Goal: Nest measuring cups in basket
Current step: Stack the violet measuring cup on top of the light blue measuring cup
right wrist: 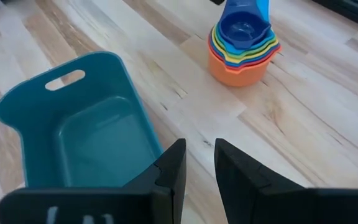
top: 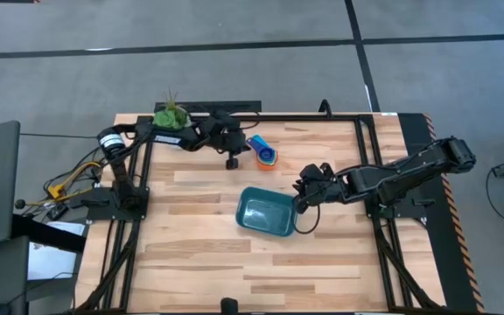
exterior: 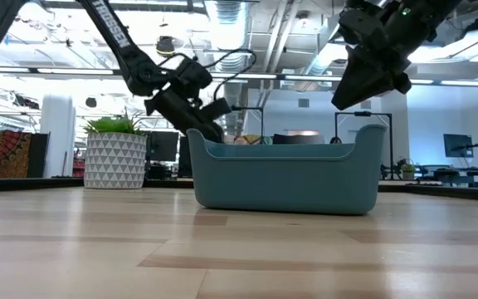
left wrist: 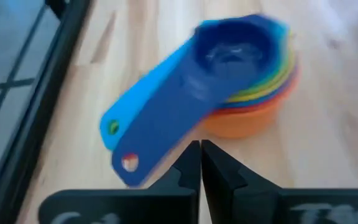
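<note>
The measuring cups [top: 265, 156] stand nested in one stack on the table near the far edge, orange at the bottom and dark blue on top [left wrist: 241, 81], also seen in the right wrist view [right wrist: 241, 46]. Their flat handles point toward my left gripper [top: 241, 147], which is shut with nothing between its fingers [left wrist: 201, 155]. The teal basket [top: 245, 203] sits mid-table with nothing in it [right wrist: 98, 137]. My right gripper [top: 304, 197] hangs open above the basket's right end [exterior: 372, 75], holding nothing [right wrist: 201, 158]. My left gripper's shut fingertips [left wrist: 191, 152] stand right beside the long edge of the dark blue handle [left wrist: 166, 124], slanting down from the table's left. Whether they touch the handle, I cannot tell. The stack rests on the table.
A white patterned pot with a green plant [top: 171, 115] stands at the far left corner, behind my left arm. Black frame rails [top: 366, 140] run along the table's far and side edges. Bare wood lies between the basket and the near edge [top: 261, 271].
</note>
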Controlling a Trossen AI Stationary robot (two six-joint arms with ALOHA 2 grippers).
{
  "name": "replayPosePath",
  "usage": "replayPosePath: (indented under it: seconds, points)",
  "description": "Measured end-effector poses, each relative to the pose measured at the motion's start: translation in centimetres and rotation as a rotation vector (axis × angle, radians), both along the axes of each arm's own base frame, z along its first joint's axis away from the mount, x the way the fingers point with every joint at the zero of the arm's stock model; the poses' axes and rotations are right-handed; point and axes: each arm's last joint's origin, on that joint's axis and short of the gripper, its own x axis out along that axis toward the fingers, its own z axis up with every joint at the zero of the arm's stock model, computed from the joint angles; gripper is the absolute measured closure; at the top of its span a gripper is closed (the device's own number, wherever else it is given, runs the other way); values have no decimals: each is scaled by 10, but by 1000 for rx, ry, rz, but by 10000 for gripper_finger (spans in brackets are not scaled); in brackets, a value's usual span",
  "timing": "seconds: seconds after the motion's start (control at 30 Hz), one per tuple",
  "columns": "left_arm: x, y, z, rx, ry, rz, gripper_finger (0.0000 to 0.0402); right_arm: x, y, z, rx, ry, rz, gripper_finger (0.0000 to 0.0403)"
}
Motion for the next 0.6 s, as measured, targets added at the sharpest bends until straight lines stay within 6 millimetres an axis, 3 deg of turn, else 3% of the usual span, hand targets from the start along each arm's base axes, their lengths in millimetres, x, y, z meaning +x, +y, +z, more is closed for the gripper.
replayPosePath:
  seconds: [0.27, 0.6]
  points:
    - [16, 12, -21, -25, 55, 41, 401, -2, 4, -1, -9, 19, 15, 295]
    - [28, 23, -2, 39, 102, 32, 401, -3, 3, -2, -6, 30, 2, 296]
